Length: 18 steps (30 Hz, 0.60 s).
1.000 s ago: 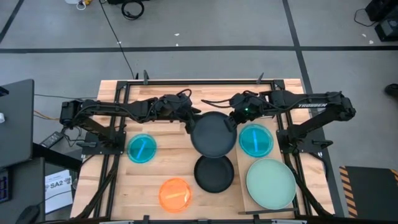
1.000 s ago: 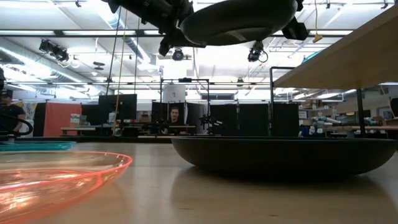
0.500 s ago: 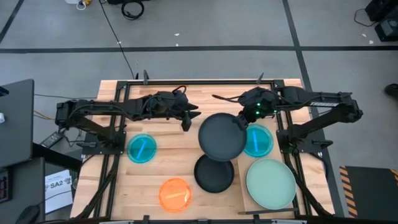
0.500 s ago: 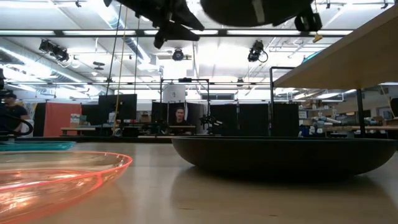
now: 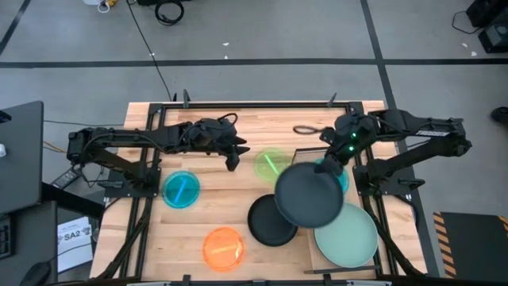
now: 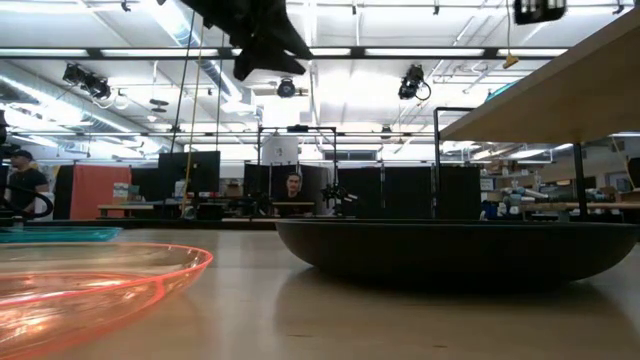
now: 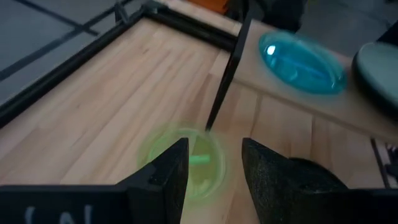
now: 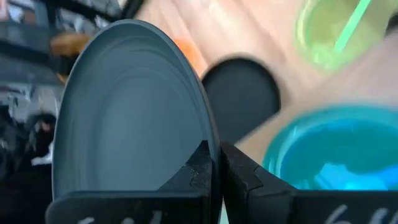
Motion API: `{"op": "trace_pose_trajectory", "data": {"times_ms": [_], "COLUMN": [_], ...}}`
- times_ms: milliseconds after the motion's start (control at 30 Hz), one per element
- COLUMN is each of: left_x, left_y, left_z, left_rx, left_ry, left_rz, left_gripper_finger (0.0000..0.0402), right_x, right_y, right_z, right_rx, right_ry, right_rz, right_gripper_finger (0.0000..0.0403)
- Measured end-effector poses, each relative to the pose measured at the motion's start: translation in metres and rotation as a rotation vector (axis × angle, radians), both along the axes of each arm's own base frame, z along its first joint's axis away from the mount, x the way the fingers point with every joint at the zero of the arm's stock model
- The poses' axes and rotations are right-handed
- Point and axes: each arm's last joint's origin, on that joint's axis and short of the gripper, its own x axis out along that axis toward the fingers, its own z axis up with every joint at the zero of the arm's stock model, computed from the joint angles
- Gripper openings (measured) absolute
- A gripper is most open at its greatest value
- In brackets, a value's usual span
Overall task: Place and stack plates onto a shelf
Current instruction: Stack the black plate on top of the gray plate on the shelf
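Observation:
My right gripper (image 5: 327,163) is shut on a large matte black plate (image 5: 308,195) and carries it in the air above the shelf's (image 5: 305,156) left edge. From above, the plate covers part of the cyan plate (image 5: 340,176) and of the mint plate (image 5: 348,235), which both lie on the shelf. My left gripper (image 5: 234,156) is open and hovers left of the lime plate (image 5: 271,164), which lies flat on the tabletop. A second black plate (image 5: 268,222), an orange plate (image 5: 222,247) and another cyan plate (image 5: 182,189) also lie flat on the tabletop. My right gripper pinches the large black plate's rim (image 8: 209,138) between its two fingers (image 8: 200,167), at the plate's far edge (image 5: 322,169). The fingers come from the far side, slanting down. The plate is lifted clear and reaches out from the fingers toward the near edge.
The shelf board stands raised on dark legs (image 7: 219,93) over the table's right part; the low view shows its underside (image 6: 560,90). A dark frame (image 5: 254,104) runs along the table's far edge. A dark cable loop (image 5: 305,129) hangs from my right arm. People sit in the room beyond.
My right gripper has carried the large black plate from the table's middle toward the right and near edges, over the shelf. The plate has come away from my left gripper, which has drawn back slightly to the left. The lime plate, hidden under the black plate before, now shows.

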Motion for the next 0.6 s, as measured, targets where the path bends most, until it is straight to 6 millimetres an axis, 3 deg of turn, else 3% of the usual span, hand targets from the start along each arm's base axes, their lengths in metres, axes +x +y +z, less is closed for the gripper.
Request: {"op": "trace_pose_trajectory", "data": {"times_ms": [200, 600], "left_x": [-0.001, -0.001], "left_y": [0.000, 0.000], "left_z": [-0.003, -0.003], "left_rx": [-0.004, -0.004], "left_ry": [0.029, 0.031], "left_rz": [0.001, 0.000], "left_gripper_finger": [0.0156, 0.0156], "right_x": [-0.012, -0.030], "right_y": [0.025, 0.066], "right_z": [-0.005, -0.008], "right_rx": [0.027, -0.102], "right_ry": [0.108, 0.117], "right_rz": [0.100, 0.265], "right_gripper_finger": [0.0028, 0.0027]}}
